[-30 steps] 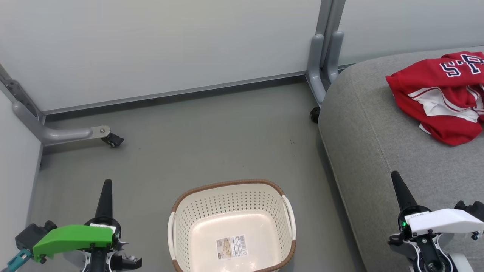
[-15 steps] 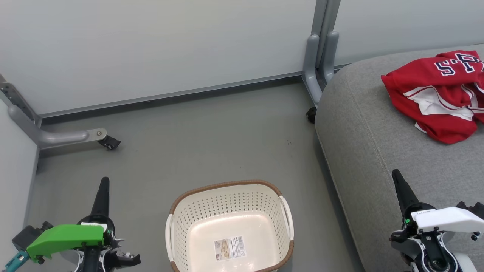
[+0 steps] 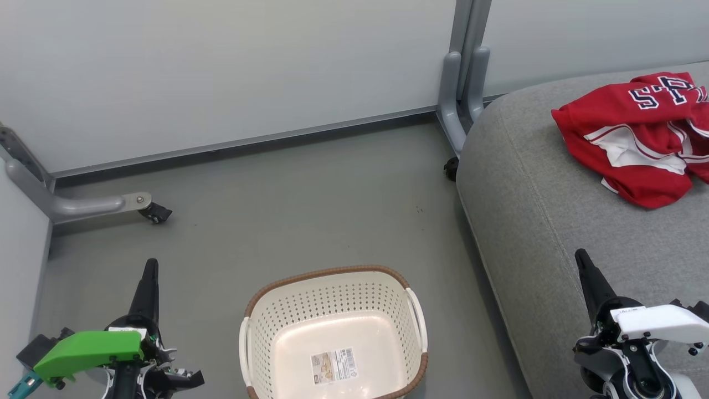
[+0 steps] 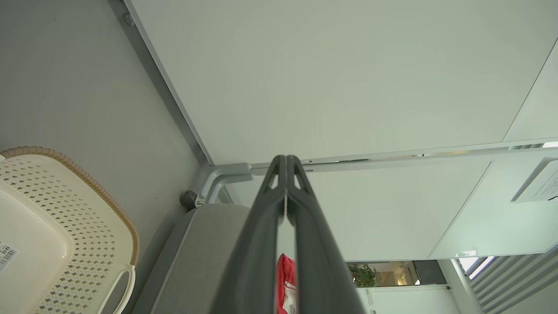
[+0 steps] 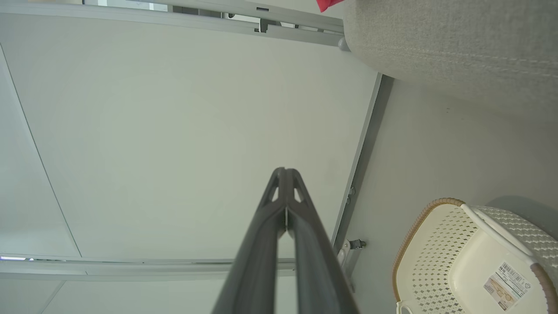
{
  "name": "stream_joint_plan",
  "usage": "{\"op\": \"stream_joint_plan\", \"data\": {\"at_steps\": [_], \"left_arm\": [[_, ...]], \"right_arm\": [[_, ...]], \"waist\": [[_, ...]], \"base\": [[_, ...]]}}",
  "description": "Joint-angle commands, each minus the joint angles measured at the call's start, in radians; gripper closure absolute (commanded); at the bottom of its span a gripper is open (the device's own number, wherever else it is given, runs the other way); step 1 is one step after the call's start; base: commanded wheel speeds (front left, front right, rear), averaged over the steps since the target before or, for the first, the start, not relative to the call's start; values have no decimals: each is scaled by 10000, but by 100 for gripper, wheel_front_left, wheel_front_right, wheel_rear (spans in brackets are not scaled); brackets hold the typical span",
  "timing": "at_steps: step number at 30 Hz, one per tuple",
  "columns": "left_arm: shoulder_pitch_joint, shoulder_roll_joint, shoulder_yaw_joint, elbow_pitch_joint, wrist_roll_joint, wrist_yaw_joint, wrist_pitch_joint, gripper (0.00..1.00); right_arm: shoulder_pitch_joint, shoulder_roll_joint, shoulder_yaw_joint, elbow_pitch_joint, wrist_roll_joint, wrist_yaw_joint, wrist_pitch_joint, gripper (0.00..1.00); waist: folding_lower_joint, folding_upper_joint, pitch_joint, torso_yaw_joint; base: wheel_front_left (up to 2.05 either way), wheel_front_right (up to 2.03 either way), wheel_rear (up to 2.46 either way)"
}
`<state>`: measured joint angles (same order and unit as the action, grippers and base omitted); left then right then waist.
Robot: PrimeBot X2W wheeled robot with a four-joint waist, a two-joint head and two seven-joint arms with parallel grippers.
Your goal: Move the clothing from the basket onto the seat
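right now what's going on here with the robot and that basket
A two-armed robot has the job of moving laundry from a basket to a seat. The basket stands on the floor between its arms, with nothing in it but a label on the bottom. The red clothing lies crumpled on the grey seat to the robot's right. The left hand and right hand are both shut and hold nothing. The job looks done.

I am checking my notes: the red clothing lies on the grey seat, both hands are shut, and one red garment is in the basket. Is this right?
Not quite. The basket holds no garment: in the head view its floor is bare except for a paper label. The clothing does lie on the seat, and the left hand and right hand are shut.
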<state>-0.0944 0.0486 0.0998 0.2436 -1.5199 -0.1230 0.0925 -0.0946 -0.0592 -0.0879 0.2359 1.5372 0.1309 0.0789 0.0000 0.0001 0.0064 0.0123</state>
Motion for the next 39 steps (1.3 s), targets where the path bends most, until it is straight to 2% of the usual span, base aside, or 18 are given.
{"op": "stream_joint_plan", "data": {"at_steps": [1, 12, 39], "left_arm": [[-204, 41, 70, 4, -224, -51, 52, 100], [-214, 41, 172, 27, -950, -109, 235, 100], [-193, 37, 175, 24, -938, -105, 255, 100]], "right_arm": [[-145, -54, -48, 23, 186, -3, 57, 100], [-163, -46, -130, 98, 890, -3, 263, 100], [-167, 0, -177, 101, 840, -3, 305, 100]], "waist": [[0, -1, -4, -13], [0, -1, -31, -116], [0, -1, -33, -123]], "base": [[0, 0, 0], [0, 0, 0], [0, 0, 0]]}}
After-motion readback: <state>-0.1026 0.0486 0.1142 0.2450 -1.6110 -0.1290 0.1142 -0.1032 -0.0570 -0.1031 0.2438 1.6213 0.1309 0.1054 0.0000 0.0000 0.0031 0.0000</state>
